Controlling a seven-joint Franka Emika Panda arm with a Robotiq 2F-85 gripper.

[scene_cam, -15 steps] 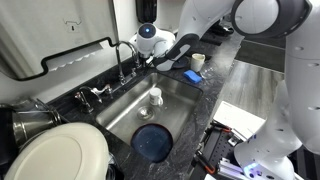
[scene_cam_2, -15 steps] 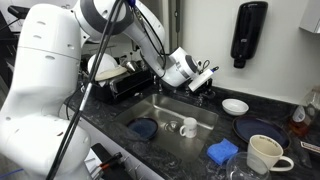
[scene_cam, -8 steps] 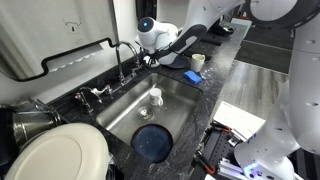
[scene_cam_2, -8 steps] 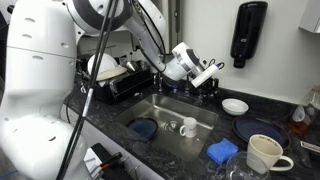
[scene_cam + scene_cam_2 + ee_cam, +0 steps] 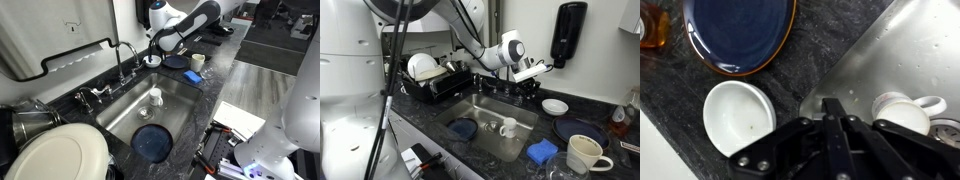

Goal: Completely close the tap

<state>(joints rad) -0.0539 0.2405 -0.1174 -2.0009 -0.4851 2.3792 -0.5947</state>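
Observation:
The chrome gooseneck tap stands at the back edge of the steel sink, with small lever handles at its base. I see no water running from it. My gripper is shut and empty. It hangs in the air low over the counter, to the side of the tap, not touching it. It also shows in an exterior view over the counter behind the sink. In the wrist view my shut fingers point down at the sink's corner. The tap is out of the wrist view.
A white mug and a blue plate lie in the sink. A white bowl and a dark blue plate sit on the black counter. There is also a dish rack, a blue sponge, a counter mug and a black wall soap dispenser.
My gripper has risen from the tap's base and moved up and away from it. The tap and the dishes have not moved.

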